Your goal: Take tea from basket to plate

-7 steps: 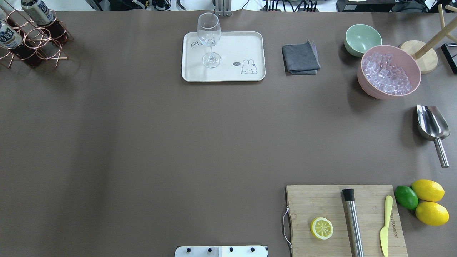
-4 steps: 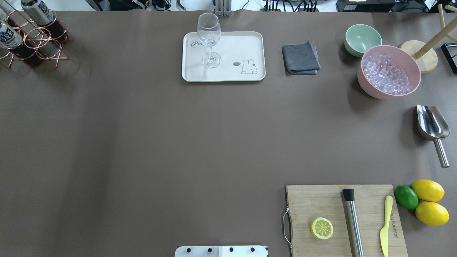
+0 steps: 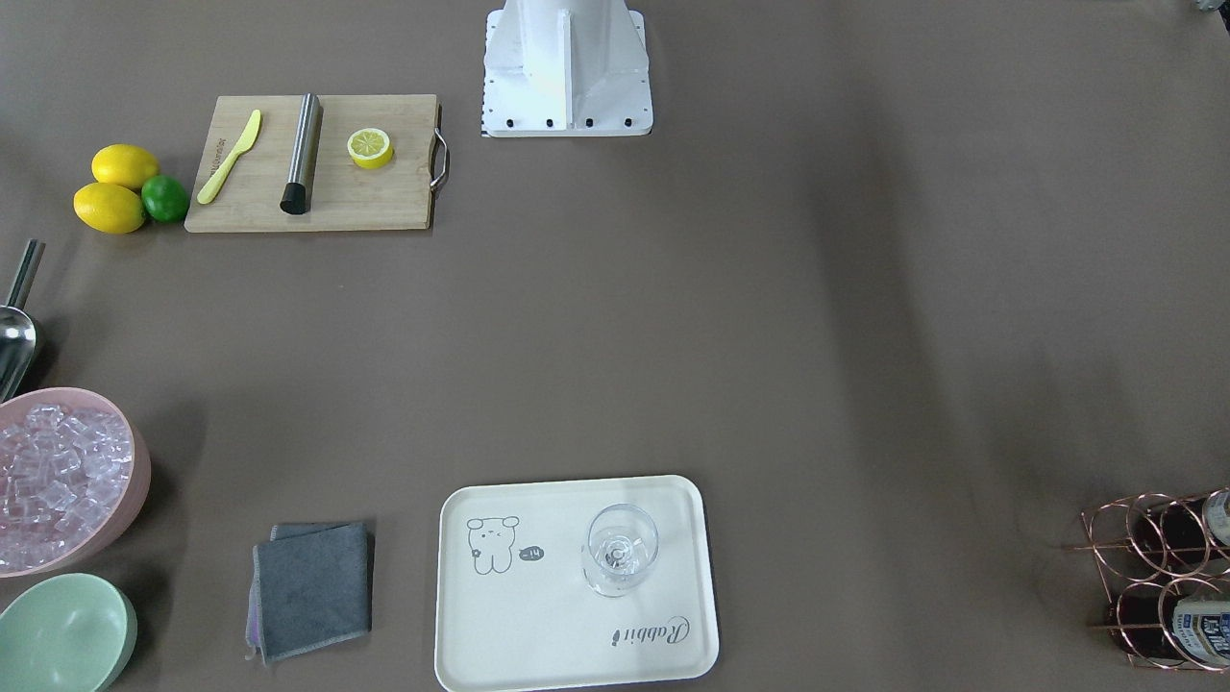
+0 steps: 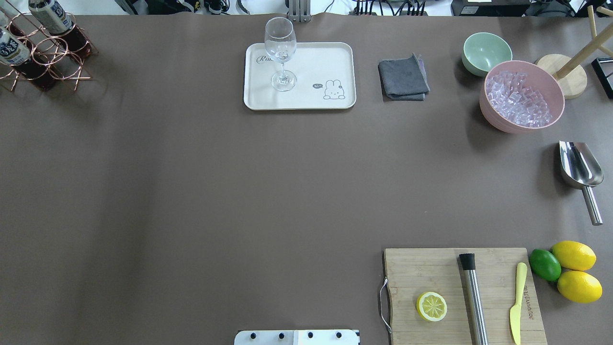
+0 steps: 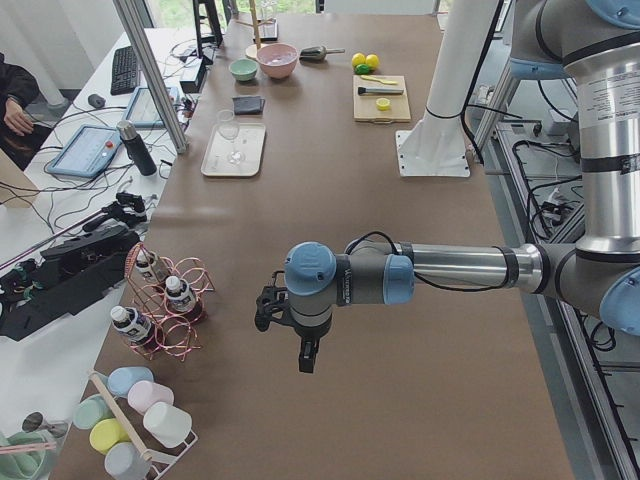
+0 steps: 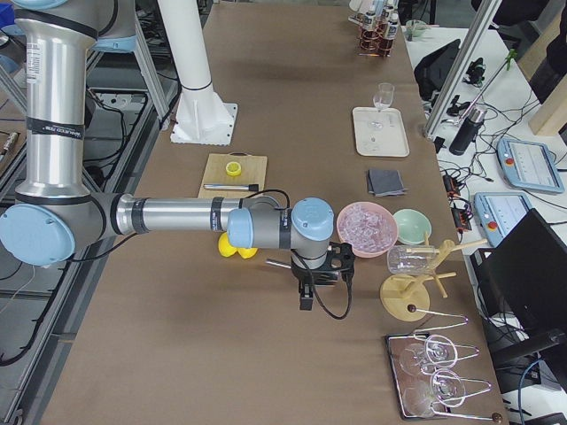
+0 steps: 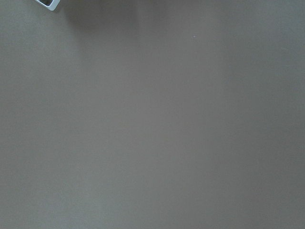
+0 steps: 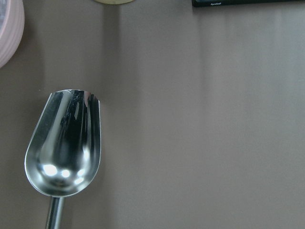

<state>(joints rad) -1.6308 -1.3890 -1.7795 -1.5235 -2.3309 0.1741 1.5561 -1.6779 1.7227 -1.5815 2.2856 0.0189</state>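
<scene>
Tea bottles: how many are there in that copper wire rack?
3, all in the copper rack at the table's far-left corner: a back bottle, a middle bottle and a front bottle in the left side view. Other views cut some off.

Matt brown table cover (image 4: 191,191) — mirror-glossy steel scoop (image 8: 64,148), shiny copper-wire basket (image 4: 48,61), smooth wooden cutting board (image 4: 421,268)

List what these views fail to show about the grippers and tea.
- Left gripper: seen only in exterior left; open or shut unclear.
- Right gripper: only in exterior right; same.
- Basket: cut by the overhead and front-facing edges.
- Tea labels: too small to read.
</scene>
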